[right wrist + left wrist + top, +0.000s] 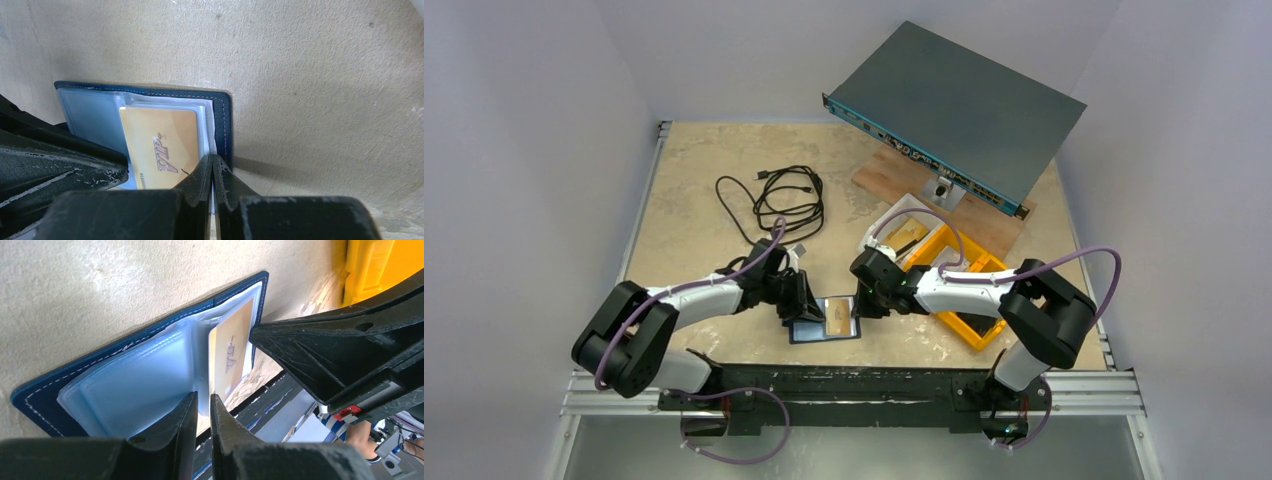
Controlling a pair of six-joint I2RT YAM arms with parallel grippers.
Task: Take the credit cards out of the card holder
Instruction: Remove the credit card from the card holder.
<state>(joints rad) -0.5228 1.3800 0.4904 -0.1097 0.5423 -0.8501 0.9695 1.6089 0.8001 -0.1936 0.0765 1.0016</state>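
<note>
holder [824, 322] open flat. left gripper [202, 407] at its 9 o'clock, nearly closed, closing on clear sleeve [145, 382]. right gripper [212, 170] at 3 o'clock, closed on sleeve edge beside gold card [160, 147].

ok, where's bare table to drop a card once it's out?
Free: back-left corner beyond the black cable; strip between cable and white tray. Crowded: right side with yellow bins, board, switch; near centre, left gripper and right gripper on the card holder.

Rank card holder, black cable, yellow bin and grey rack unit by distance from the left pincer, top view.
1. card holder, at the left pincer tips.
2. black cable, behind it.
3. yellow bin, off to the right.
4. grey rack unit, far right corner.
</note>
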